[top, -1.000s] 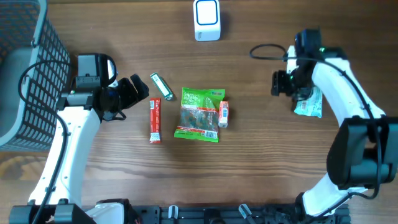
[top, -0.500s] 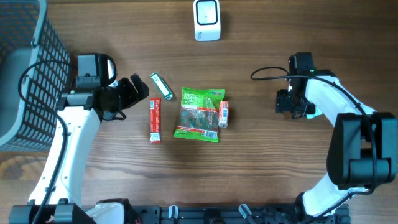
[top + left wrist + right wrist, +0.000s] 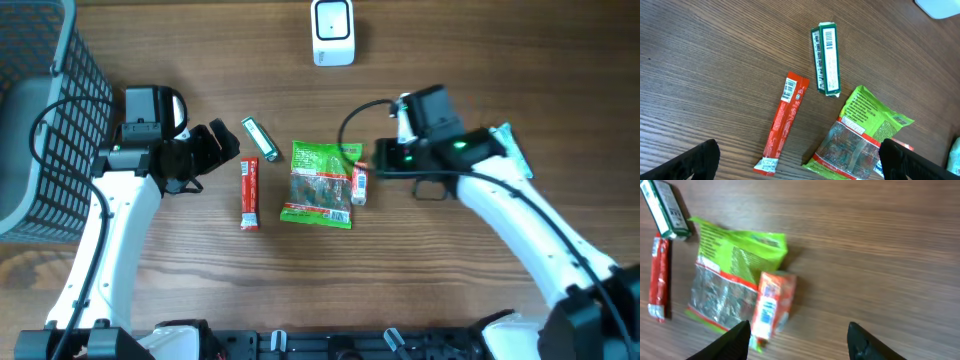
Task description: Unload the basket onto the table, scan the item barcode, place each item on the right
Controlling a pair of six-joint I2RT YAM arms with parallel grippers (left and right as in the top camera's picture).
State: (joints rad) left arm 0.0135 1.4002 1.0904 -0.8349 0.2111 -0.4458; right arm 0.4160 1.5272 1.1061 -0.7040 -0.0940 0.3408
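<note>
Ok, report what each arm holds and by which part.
Nothing is held: the left arm and the right arm both have open, empty jaws, the right's near the orange packet.

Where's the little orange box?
Overhead, the orange box lies mid-table against the right edge of the green bag, just left of the right gripper.

basket: dark grey plastic lattice basket (image 3: 68,100), 10 o'clock, at table edge
table: brown wood-grain table (image 3: 300,285), under everything
</note>
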